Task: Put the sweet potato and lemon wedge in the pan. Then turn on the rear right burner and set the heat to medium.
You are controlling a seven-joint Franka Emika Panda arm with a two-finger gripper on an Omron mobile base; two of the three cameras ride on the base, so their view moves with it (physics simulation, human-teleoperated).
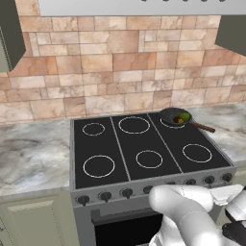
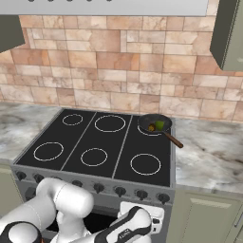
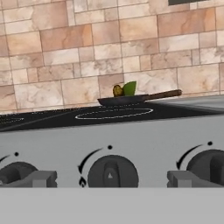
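Note:
The dark pan (image 1: 168, 114) (image 2: 146, 119) sits on the rear right burner (image 1: 169, 124) (image 2: 150, 131), its brown handle pointing right and forward. Inside it lie the orange-brown sweet potato (image 1: 178, 120) (image 2: 151, 127) and the yellow-green lemon wedge (image 1: 184, 116) (image 2: 160, 125). The hand view looks across the stove front at the pan (image 3: 122, 100), the sweet potato (image 3: 117, 90) and the lemon wedge (image 3: 129, 88). My gripper (image 3: 112, 179) is open, low at the stove front, its fingertips (image 3: 41, 178) either side of a dark knob (image 3: 112, 171). No glow shows on the burner ring.
A row of dark knobs (image 1: 127, 192) (image 2: 120, 191) runs along the stove front, with neighbours (image 3: 15, 173) (image 3: 210, 165) on both sides of the centred one. Marble counters (image 1: 33, 153) (image 2: 213, 152) flank the black cooktop (image 1: 144, 144). A tiled wall stands behind.

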